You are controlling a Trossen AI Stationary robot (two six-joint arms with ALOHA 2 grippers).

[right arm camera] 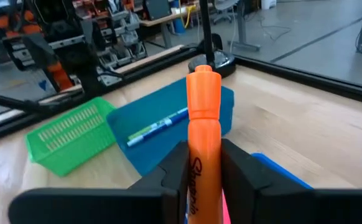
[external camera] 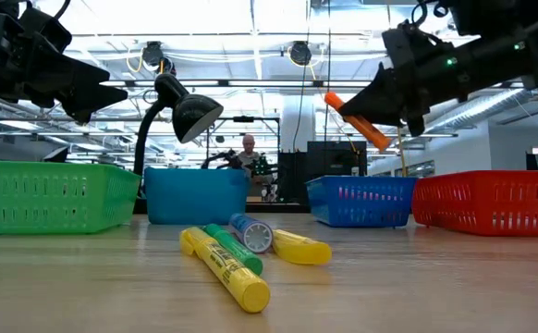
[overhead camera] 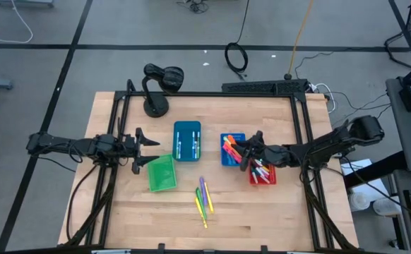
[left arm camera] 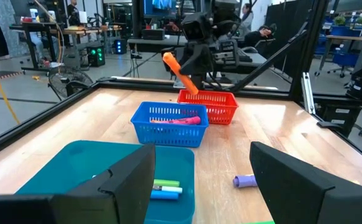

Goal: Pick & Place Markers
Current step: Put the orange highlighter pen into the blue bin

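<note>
My right gripper (overhead camera: 244, 152) is shut on an orange marker (right arm camera: 204, 118) and hovers over the blue bin (overhead camera: 231, 156); the low view shows this orange marker (external camera: 357, 120) well above the bins. Several yellow, green and purple markers (overhead camera: 204, 197) lie flat on the wood near the front centre. Pink and orange markers lie in the blue bin, more markers lie in the red bin (overhead camera: 262, 174), and a few lie in the teal bin (overhead camera: 187, 140). My left gripper (overhead camera: 138, 147) waits open at the table's left, beside the green bin (overhead camera: 162, 173), touching nothing. My right gripper pinches the orange marker's body (right arm camera: 204, 171) between its two fingers (right arm camera: 176, 169), coming about level from the table's right. The marker lies slantwise across the fingers, and its far end (right arm camera: 204, 81) sticks out well past their tips. It is lifted clear and tilted (external camera: 357, 120).
A black desk lamp (overhead camera: 156, 88) stands at the far left of the table. The four bins sit in a band across the middle. Bare wood lies along the near edge around the loose markers. A black frame (overhead camera: 301, 141) borders the table. A person (external camera: 248, 148) sits far behind.
</note>
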